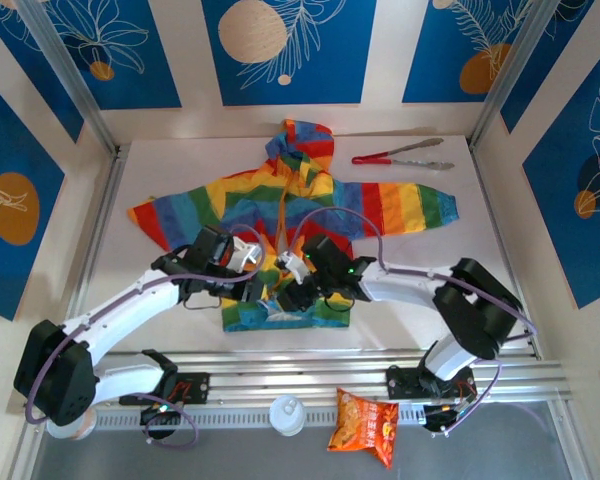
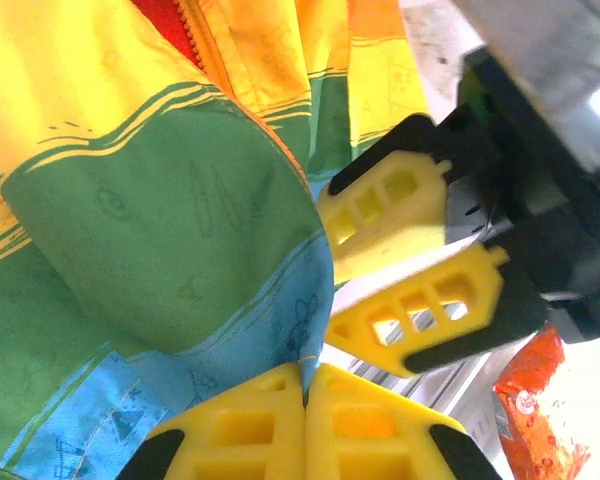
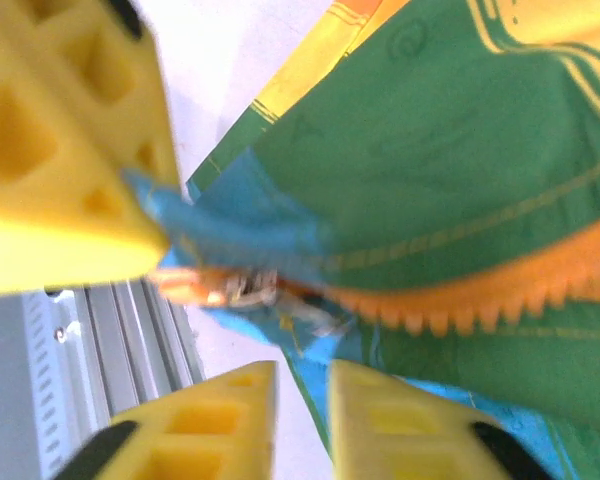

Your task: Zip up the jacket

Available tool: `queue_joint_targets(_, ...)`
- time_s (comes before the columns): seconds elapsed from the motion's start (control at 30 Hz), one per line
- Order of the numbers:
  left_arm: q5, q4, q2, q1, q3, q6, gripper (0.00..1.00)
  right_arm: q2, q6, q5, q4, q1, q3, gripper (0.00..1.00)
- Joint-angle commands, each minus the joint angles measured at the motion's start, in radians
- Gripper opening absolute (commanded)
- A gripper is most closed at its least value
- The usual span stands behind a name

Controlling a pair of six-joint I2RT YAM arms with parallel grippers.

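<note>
The rainbow-striped jacket [image 1: 310, 200] lies flat on the white table, hood at the far end, its orange zipper [image 1: 282, 215] running down the front. My left gripper [image 2: 305, 385] is shut on the blue bottom hem [image 2: 280, 330] next to the zipper's lower end. My right gripper [image 3: 302, 410] hovers just in front of the hem, its fingers a narrow gap apart with white table showing between them. Just beyond it sit the zipper slider [image 3: 230, 288] and the orange teeth [image 3: 480, 300]. In the top view both grippers, left [image 1: 255, 288] and right [image 1: 295, 293], meet at the hem.
Red-handled tongs [image 1: 400, 158] lie at the far right beside the hood. An orange snack bag [image 1: 365, 425] and a white cap [image 1: 286, 413] rest on the near rail. Aluminium rails [image 3: 110, 340] run right below the hem. Patterned walls close in the table.
</note>
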Motion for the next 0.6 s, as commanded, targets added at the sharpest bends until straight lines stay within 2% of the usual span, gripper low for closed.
queue_joint_targets(0.0,0.001,-0.07,0.002,0.006,0.064,0.07,0.0,-0.093,-0.047,0.02,0.046,0.006,-0.052,0.29)
queue_joint_targets(0.2,0.022,-0.189,0.056,0.006,0.179,0.173,0.0,-0.147,-0.05,0.023,0.104,0.007,-0.092,0.34)
queue_joint_targets(0.43,0.076,-0.222,0.076,0.006,0.224,0.217,0.0,-0.173,-0.016,0.076,0.232,0.003,-0.13,0.36)
queue_joint_targets(0.57,0.09,-0.265,0.084,0.005,0.241,0.246,0.0,-0.163,-0.046,0.034,0.257,-0.007,-0.135,0.37)
